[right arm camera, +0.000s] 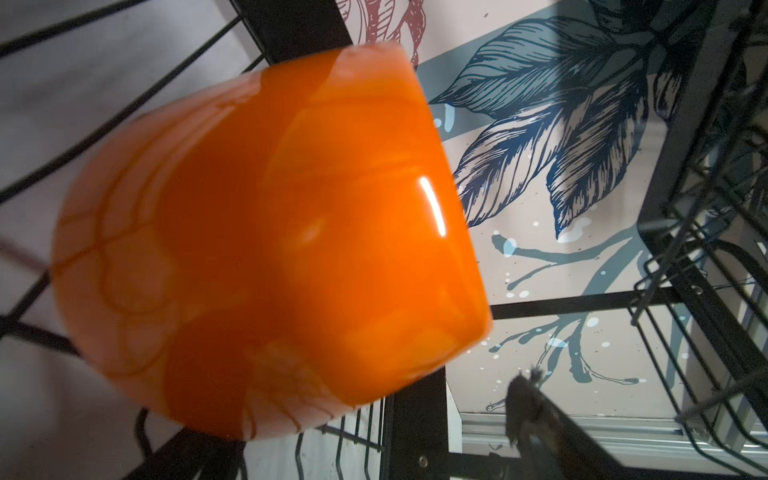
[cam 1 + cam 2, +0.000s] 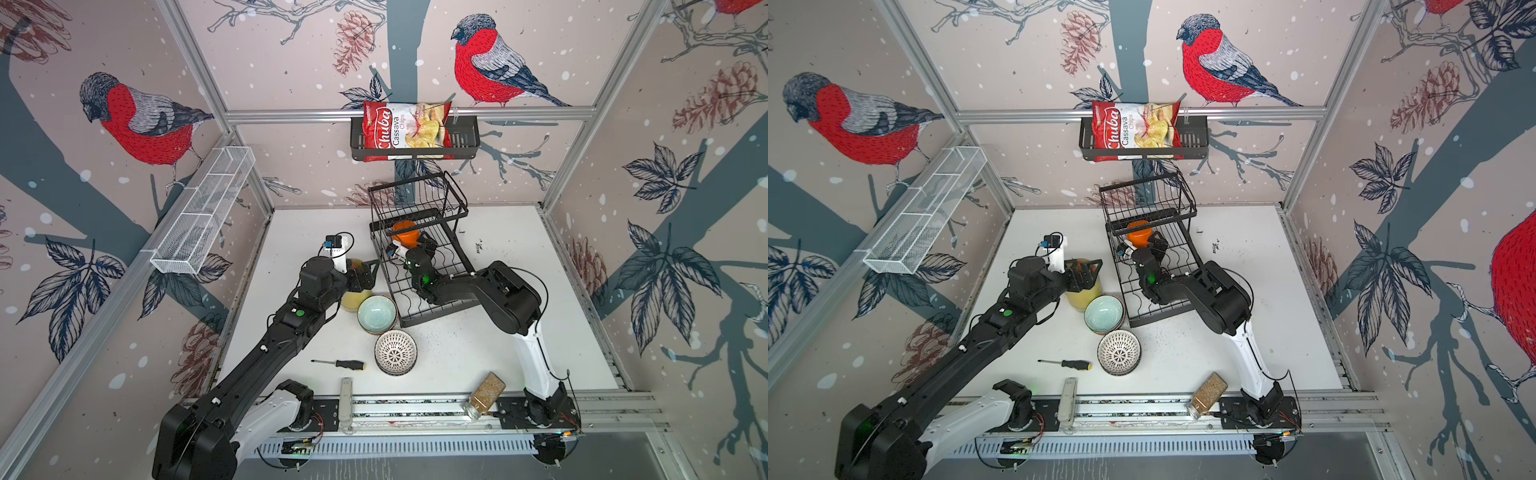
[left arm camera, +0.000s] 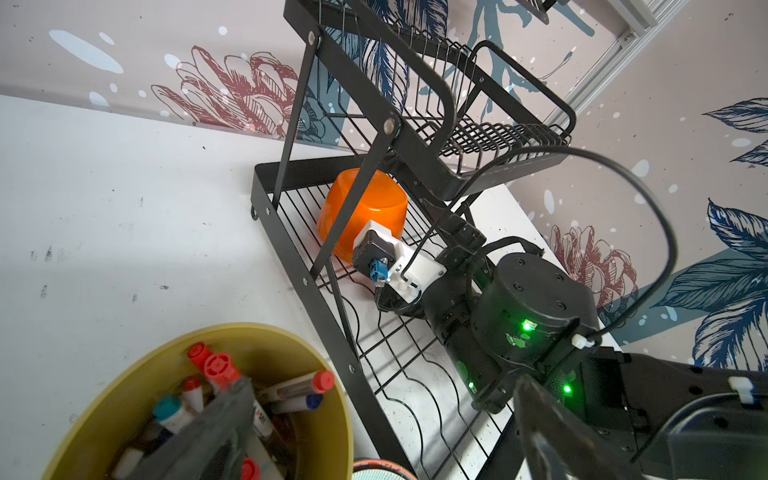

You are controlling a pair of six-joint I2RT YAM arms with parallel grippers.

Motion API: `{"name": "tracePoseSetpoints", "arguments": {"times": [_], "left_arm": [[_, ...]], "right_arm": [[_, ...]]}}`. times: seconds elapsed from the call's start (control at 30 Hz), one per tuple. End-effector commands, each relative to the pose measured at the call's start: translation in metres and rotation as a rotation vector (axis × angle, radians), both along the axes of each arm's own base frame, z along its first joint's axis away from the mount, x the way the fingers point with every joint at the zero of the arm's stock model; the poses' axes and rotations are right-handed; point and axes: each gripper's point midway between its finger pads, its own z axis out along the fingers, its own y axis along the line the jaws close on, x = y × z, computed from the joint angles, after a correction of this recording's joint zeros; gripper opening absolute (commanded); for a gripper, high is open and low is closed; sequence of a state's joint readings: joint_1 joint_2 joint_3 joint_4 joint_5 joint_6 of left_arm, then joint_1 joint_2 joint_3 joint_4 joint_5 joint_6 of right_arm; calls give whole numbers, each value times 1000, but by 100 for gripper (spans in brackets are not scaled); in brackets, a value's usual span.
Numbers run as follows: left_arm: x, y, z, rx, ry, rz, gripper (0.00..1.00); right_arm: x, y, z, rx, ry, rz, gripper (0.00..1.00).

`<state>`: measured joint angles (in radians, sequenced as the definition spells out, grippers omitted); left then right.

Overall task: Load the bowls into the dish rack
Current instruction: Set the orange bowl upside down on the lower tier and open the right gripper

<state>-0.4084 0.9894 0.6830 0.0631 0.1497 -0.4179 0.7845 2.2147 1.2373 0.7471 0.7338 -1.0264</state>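
I am holding my right jaws inside the lower tier of the dish rack, just beside the orange bowl. They are standing open: in the right wrist view one finger is showing clear of the bowl's rim, not touching it, while the other finger is hidden from me. The orange bowl is lying tipped with its mouth downward on the wavy wires, under the raised upper basket, and I judge the wires are carrying it alone, so this bowl is counting as loaded.

I am keeping my left jaws wide open too and gripping nothing. They are hovering over the yellow cup of markers, which is not my business; I think this arm is only waiting there, out of the way of the rack.

On the counter, the pale teal bowl is sitting just beside the rack's front corner, seemingly on top of another bowl, and the white-black lattice bowl is sitting near it. Both are upright and are waiting to be loaded, so most of the task is remaining. Leaving the rack, I am needing care not to knock the orange bowl.
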Motion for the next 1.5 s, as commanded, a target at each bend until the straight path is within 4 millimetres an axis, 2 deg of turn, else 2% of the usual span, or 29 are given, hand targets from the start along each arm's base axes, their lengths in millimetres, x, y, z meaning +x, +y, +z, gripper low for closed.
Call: {"name": "tracePoseSetpoints", "arguments": {"times": [0.0, 0.23, 0.6, 0.93, 1.27, 1.47], "left_arm": [[0, 2, 3, 9, -21, 4, 96], [-3, 3, 4, 2, -27, 7, 96], [-6, 9, 6, 17, -38, 27, 96], [-8, 10, 5, 10, -40, 26, 96], [-9, 9, 3, 3, -41, 25, 96], [-9, 9, 2, 2, -36, 24, 96]], "right_arm": [[1, -8, 14, -1, -26, -29, 96], [5, -12, 23, -15, -18, -42, 97], [-1, -20, 2, -91, 82, -47, 97], [2, -31, 10, -125, 108, -92, 97], [6, -19, 17, 0, 83, -98, 97], [13, -14, 11, 69, 61, -117, 97]]}}
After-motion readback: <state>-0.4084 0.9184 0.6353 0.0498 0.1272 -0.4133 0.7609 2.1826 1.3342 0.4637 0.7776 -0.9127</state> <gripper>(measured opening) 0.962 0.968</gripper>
